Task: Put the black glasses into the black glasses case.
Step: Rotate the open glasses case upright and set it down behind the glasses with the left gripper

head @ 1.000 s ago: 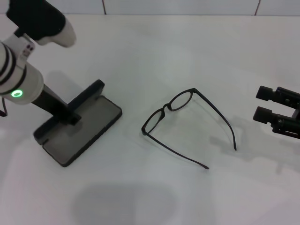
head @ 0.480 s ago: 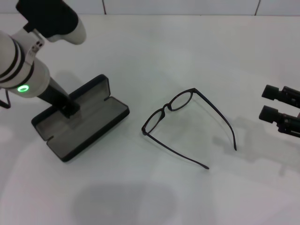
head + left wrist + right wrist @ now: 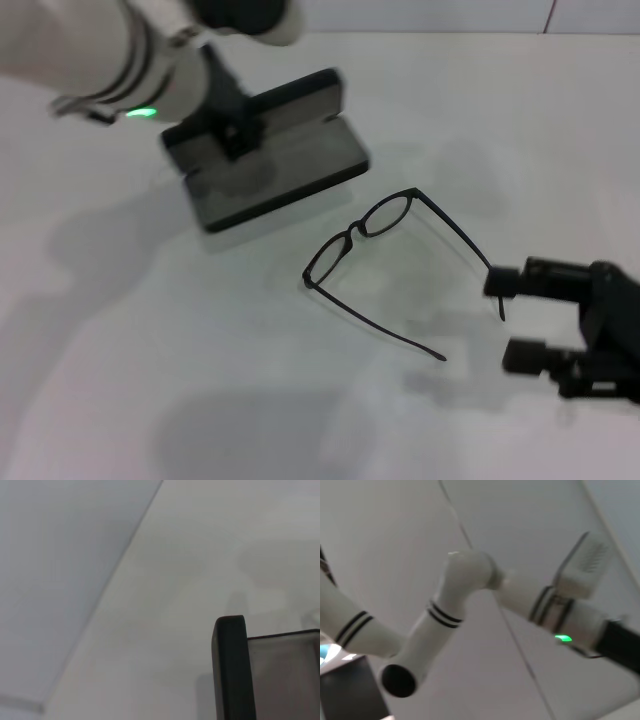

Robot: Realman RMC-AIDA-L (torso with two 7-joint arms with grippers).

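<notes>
Two pincers here: the left pincer (image 3: 232, 135) grips the open black glasses case (image 3: 270, 150) in the upper left of the frame. The right pincer (image 3: 515, 318), spread wide and empty, sits lower right beside the black glasses (image 3: 395, 265), mid-frame on the desk (image 3: 200, 350).

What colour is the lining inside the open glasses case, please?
Grey, inside the black glasses case; the head view shows it best.

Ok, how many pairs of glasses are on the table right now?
1. The black glasses lie unfolded mid-table, between the open black glasses case held by the left gripper and the right gripper.
</notes>
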